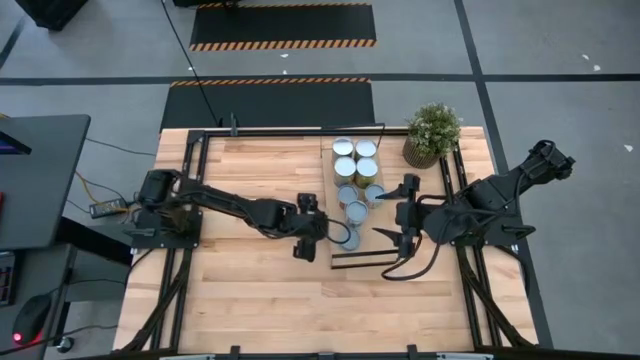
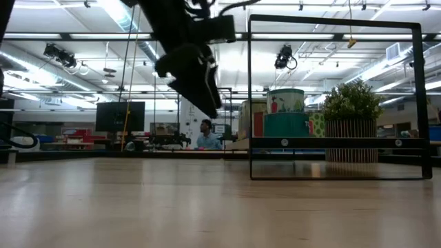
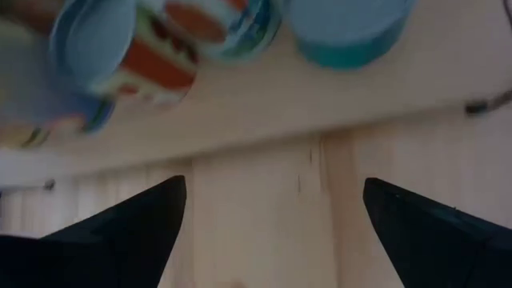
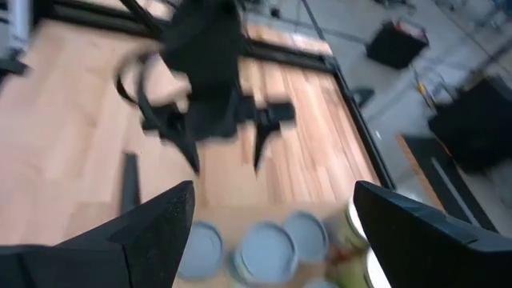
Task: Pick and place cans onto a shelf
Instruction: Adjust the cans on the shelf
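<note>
High view: cans (image 1: 356,178) clustered on shelf (image 1: 345,246), left gripper (image 1: 322,236) just beside, right gripper (image 1: 398,221) opposite. Left wrist: jaws apart, empty, facing cans (image 3: 164,44). Right wrist: jaws apart, empty. Likely done placing; next, draw the arms back.

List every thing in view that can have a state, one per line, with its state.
left claw: open, empty, beside the shelf's left edge
right claw: fingers apart, empty, above the shelf's right side
cans: upright, grouped on the shelf
shelf: raised above the table on a black frame, near end bare
potted plant: upright at the table's far right corner
</note>
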Tool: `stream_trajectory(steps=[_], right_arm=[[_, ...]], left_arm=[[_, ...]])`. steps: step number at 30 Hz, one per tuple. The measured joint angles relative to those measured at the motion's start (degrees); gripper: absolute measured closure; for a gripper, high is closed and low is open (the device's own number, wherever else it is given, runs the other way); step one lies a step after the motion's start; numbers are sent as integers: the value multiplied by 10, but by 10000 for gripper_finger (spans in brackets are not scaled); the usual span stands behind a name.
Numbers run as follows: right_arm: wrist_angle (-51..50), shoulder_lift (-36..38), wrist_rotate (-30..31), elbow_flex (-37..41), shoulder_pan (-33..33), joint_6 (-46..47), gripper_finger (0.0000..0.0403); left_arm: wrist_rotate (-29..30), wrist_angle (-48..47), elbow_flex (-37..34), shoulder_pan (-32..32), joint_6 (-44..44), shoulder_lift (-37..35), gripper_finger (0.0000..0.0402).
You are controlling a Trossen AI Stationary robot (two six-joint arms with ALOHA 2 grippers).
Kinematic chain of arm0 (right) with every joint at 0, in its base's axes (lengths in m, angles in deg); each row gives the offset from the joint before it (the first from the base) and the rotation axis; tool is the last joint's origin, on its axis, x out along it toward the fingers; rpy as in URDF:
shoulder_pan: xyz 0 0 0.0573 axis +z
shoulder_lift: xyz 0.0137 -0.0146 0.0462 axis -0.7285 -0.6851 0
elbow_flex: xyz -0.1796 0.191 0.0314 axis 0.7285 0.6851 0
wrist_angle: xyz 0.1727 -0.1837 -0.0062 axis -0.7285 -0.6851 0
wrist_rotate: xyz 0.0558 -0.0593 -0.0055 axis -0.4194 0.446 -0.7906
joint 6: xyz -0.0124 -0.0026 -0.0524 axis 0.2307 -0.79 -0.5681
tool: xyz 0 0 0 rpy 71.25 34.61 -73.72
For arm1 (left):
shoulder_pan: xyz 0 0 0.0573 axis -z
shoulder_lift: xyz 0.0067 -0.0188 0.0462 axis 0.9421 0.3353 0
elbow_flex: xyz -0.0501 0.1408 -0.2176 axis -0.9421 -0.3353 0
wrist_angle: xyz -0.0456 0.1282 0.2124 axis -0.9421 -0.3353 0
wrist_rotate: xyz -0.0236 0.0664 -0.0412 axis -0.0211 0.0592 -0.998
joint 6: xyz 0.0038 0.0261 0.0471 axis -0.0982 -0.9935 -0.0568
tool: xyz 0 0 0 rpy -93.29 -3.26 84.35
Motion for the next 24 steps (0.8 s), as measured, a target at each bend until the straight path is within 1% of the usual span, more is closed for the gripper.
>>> stream_trajectory(steps=[4, 6, 12, 15, 19, 24], right_arm=[[-60, -1, 14, 1, -14, 60, 53], [-62, -1, 15, 14, -19, 75, 53], [-59, 0, 6, 66, -27, 91, 53], [-34, 14, -13, 92, -27, 91, 53], [28, 50, -18, 135, -26, 86, 53], [135, 117, -22, 207, -23, 69, 53]], left_arm=[[9, -59, -1, 9, 42, -36, 14], [17, -60, -13, 19, 64, -54, 14], [64, -43, -105, 69, 111, -98, 14], [62, -13, -153, 88, 144, -131, 14], [61, 28, -209, 105, 183, -189, 14], [66, 76, -272, 122, 222, -267, 15]])
